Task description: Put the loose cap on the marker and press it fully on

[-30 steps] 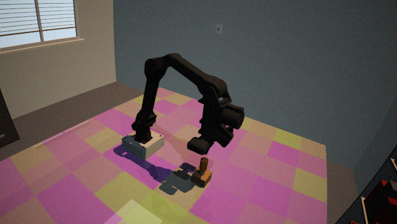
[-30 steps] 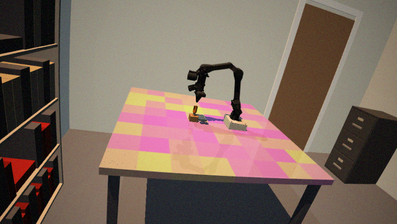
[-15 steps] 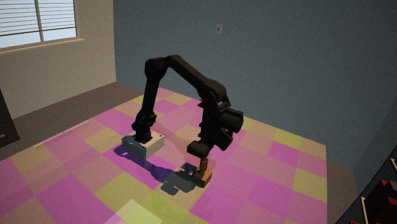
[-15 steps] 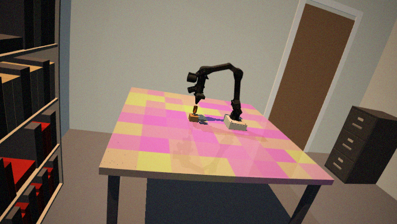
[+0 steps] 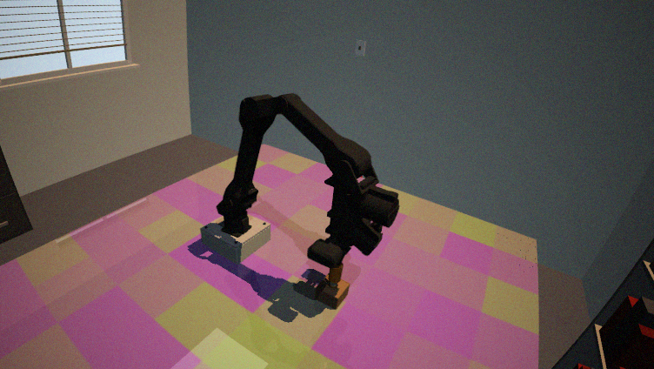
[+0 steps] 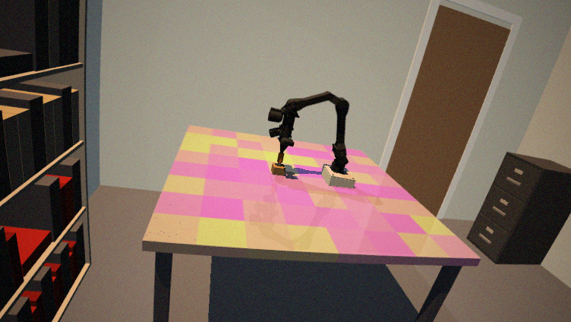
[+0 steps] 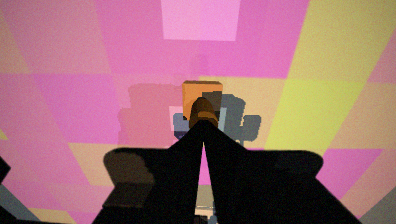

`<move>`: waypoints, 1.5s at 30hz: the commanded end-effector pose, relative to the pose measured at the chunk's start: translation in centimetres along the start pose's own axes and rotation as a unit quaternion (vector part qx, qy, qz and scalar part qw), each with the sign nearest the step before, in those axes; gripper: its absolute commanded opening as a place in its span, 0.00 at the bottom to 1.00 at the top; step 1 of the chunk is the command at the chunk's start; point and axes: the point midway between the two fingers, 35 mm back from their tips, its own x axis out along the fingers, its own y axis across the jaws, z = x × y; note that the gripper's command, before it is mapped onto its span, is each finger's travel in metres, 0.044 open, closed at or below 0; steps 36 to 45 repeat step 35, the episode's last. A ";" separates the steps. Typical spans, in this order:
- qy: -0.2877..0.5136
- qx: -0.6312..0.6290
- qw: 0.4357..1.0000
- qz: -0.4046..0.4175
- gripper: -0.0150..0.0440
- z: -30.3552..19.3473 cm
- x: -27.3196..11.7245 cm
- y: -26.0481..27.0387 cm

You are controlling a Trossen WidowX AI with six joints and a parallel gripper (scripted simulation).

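Observation:
The orange-brown cap (image 5: 336, 275) (image 6: 280, 158) (image 7: 202, 106) sits upright over the marker, which stands in the orange holder block (image 5: 339, 298) (image 6: 277, 169) (image 7: 194, 91). Only a narrow dark strip shows between cap and block in the top view; whether the cap is fully on cannot be told. My gripper (image 5: 337, 264) (image 6: 282, 151) (image 7: 203, 124) is shut, with nothing between its fingers. It points down, and its closed tips are at the top of the cap, seemingly touching it. The tips hide part of the cap in the wrist view.
The arm's pale base block (image 5: 256, 238) (image 6: 337, 178) stands on the checkered table (image 5: 435, 311) (image 6: 223, 207), a short way from the holder. The arm arches high between them. Its dark shadow falls beside the holder block. A bookshelf and a filing cabinet stand off the table.

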 end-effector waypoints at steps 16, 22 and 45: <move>0.000 0.000 1.000 0.000 0.25 0.3 -7.9 0.0; 0.000 0.000 1.000 0.000 0.30 0.1 -8.7 0.0; 0.000 0.000 1.000 0.000 0.88 0.1 -8.7 0.0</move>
